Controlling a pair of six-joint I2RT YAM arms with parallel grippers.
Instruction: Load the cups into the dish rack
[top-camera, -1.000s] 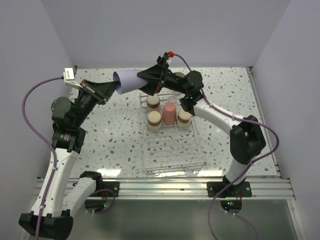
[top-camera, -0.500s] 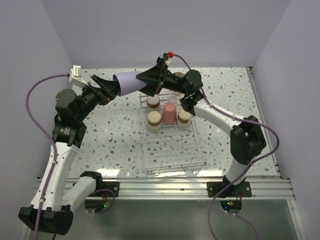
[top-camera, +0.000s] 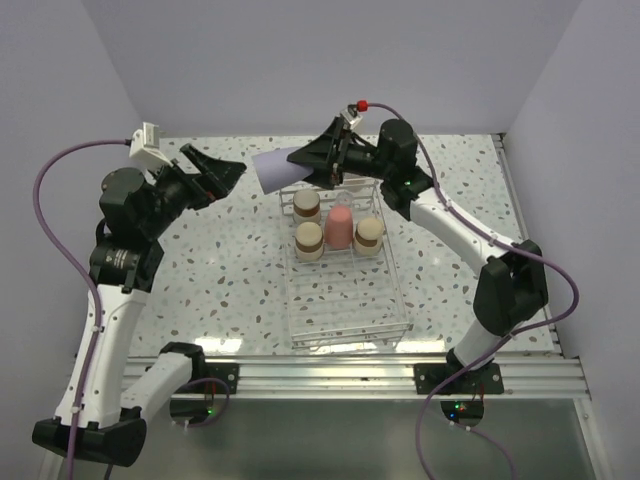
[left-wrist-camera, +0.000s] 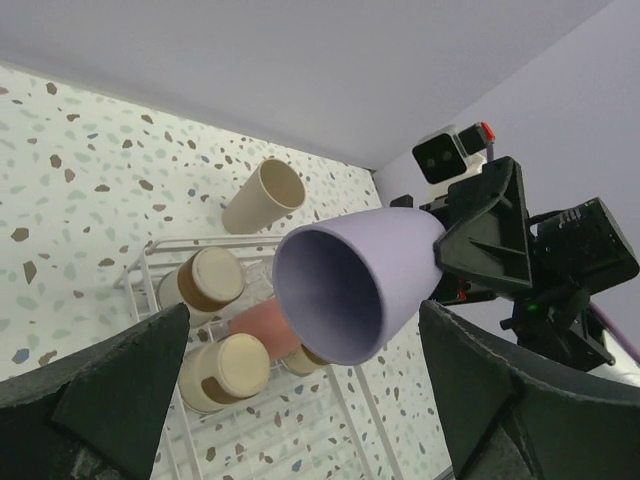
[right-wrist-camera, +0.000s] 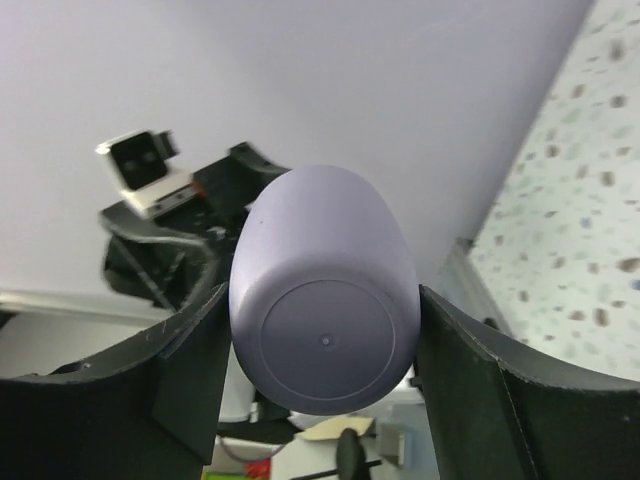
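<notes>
My right gripper is shut on the base end of a lavender cup, holding it on its side in the air above the rack's far left corner. In the right wrist view the cup's base sits squeezed between both fingers. My left gripper stands open just left of the cup's mouth, apart from it. The dish rack holds three brown-grey cups with cream bases and a coral-red cup, all upside down at its far end. A beige cup stands upright on the table behind the rack.
The near half of the rack holds no cups. Walls close in the speckled table on the left, back and right. A metal rail runs along the near edge by the arm bases.
My left gripper has opened and let go of the lavender cup's rim. The right gripper keeps the cup and has shifted it slightly right.
</notes>
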